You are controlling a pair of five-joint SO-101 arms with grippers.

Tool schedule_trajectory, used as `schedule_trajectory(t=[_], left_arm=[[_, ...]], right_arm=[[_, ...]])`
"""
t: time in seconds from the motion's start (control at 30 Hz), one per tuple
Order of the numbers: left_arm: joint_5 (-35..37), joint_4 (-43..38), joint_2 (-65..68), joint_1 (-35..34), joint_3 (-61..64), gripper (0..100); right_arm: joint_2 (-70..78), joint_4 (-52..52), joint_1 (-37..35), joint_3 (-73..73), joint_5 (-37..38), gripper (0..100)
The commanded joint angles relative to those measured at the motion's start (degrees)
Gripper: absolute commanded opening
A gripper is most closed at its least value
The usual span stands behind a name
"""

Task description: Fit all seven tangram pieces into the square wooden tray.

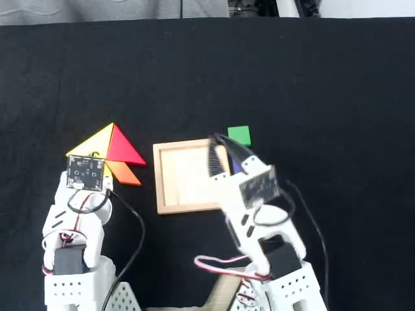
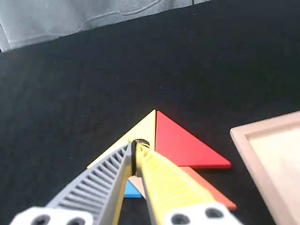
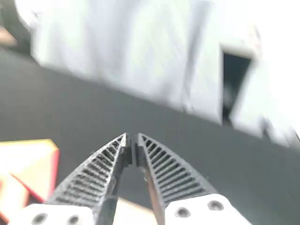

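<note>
The left gripper (image 2: 135,146) hovers closed over the yellow triangle (image 2: 135,132). It should open, straddle an edge, then carry it to the tray (image 2: 240,140). The right gripper (image 3: 132,149) is closed too.

I see the wooden tray (image 1: 188,208) mid-worktop (image 1: 324,78), my right arm (image 1: 259,201) over its edge, a green square (image 1: 239,135) just beyond its corner, and a yellow triangle (image 1: 94,144), red triangle (image 1: 124,150) and orange piece (image 1: 124,173) clustered by my left arm (image 1: 78,214).

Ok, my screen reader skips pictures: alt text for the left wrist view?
The left gripper, shut, has its tips over a yellow triangle that adjoins a red triangle on the black table. A wooden tray corner lies nearby.
</note>
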Motion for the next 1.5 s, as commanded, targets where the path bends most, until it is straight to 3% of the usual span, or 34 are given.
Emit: schedule_trajectory(t=[0.0,0.2,0.33,0.47,0.7,0.9,1.27,1.47], left_arm=[[-2.64,-0.70,-0.09,-0.57,1.10,3],[-6.42,4.22,-0.35,-0.04,1.10,3],[-6.95,3.96,-0.44,0.66,1.10,3],[-6.95,4.40,-0.44,3.30,1.10,3],[-6.51,1.49,-0.09,1.45,-5.41,3],[-1.05,4.22,2.90,5.49,-13.58,3],[-0.09,4.22,45.27,5.32,-40.31,3],[-0.09,4.75,66.46,2.51,-53.05,3]], right_arm=[[-3.56,-6.07,-4.66,0.04,-0.26,14.1],[-1.01,4.92,1.23,0.13,-4.84,16.9],[1.19,1.76,6.42,0.22,-5.10,16.6],[3.30,0.35,7.74,0.40,-5.10,16.6],[7.87,0.35,9.93,-1.45,-6.33,16.6],[20.35,0.44,12.04,-8.57,-10.11,16.6],[60.09,-1.49,17.41,-28.44,-13.19,16.6],[67.30,-7.12,18.11,-29.41,-12.84,16.8]])
